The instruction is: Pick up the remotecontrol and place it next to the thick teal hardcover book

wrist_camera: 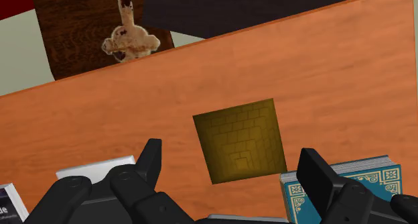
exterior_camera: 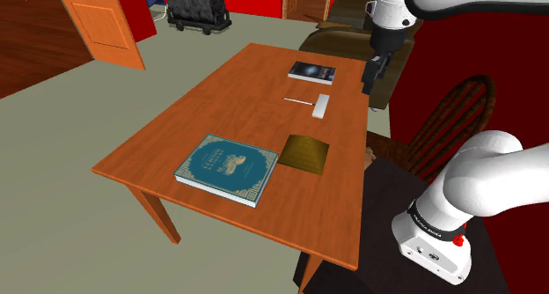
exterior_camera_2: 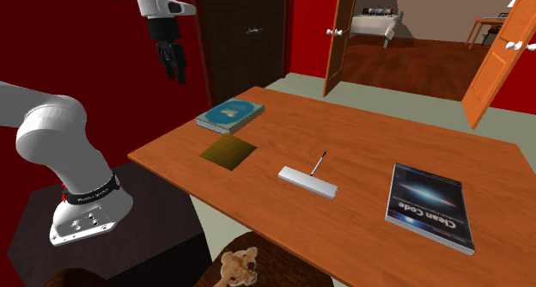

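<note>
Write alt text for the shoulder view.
A white arm holds its black end effector in the air at upper right, clear of a wooden table. On the table lie a grey remote control and, nearer the camera, a teal hardcover book beside a yellow-brown square-based pyramid.

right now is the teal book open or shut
Shut. The teal book lies flat on the table, cover facing up, its page edges showing as one closed block.

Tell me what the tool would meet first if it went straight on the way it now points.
The tool would probably meet the olive square-based pyramid on the table; depth is unclear.
</note>
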You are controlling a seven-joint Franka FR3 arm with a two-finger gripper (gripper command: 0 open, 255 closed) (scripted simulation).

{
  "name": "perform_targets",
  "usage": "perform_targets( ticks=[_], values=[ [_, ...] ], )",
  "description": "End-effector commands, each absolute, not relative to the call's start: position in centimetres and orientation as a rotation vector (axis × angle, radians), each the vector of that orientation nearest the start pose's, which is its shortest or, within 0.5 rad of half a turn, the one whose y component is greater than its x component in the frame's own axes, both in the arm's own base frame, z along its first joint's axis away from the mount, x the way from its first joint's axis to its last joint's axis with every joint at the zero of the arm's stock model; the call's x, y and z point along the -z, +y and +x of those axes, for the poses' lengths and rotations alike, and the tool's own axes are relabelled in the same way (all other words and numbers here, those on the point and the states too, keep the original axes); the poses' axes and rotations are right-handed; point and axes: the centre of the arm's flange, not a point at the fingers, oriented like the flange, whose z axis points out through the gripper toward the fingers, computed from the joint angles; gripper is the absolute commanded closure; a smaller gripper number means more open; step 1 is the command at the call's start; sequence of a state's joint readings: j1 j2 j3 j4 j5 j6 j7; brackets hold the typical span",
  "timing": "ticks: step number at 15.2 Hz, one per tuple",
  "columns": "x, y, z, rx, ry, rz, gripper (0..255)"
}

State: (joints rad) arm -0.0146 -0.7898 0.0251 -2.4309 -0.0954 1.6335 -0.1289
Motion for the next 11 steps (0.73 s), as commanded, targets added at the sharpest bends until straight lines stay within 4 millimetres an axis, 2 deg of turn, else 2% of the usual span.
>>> perform_targets(
  ticks=[1, 11],
  values=[
    [-56.2, -0.5, 31.0, -0.024, -0.225, -3.246, 0],
    [-48.6, -4.7, 41.2, -0.018, 0.205, -3.216, 0]
  ],
)
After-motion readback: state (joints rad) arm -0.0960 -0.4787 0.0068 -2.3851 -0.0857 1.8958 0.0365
